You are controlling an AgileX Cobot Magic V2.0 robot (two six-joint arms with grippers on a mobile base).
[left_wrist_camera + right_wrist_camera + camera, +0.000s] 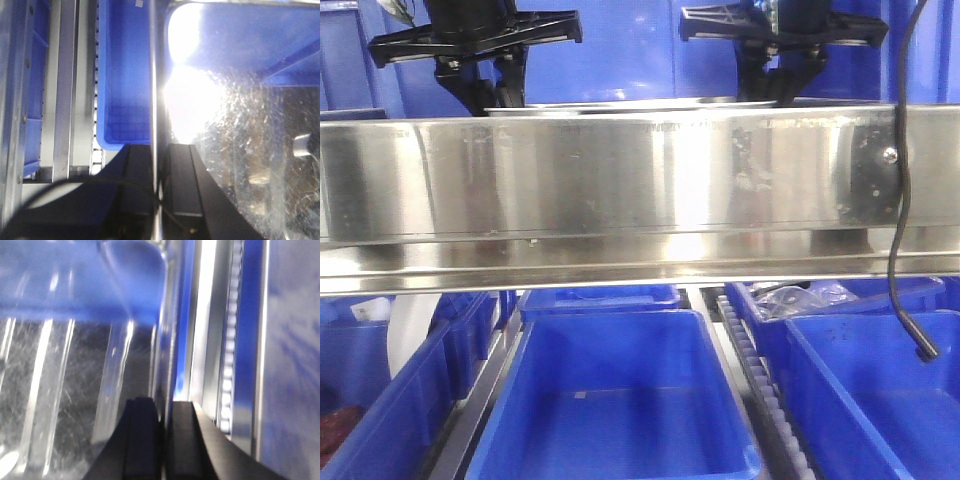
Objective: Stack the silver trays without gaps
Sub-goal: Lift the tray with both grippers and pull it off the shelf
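A silver tray (620,106) shows as a thin edge just above the steel rail, held level between both arms. My left gripper (492,92) is shut on its left rim and my right gripper (775,88) on its right rim. In the left wrist view the black fingers (182,180) of the left gripper (159,147) clamp the thin rim, with the scratched tray floor (235,150) to the right. In the right wrist view the right gripper (162,402) pinches the rim, and the tray floor (55,390) lies to the left. The rail hides whatever is under the tray.
A long shiny steel rail (620,190) crosses the front view. Blue bins (620,400) stand below it, with more at left and right (860,380). A black cable (900,250) hangs at right. Roller tracks (65,90) and a blue bin (125,75) lie beside the tray.
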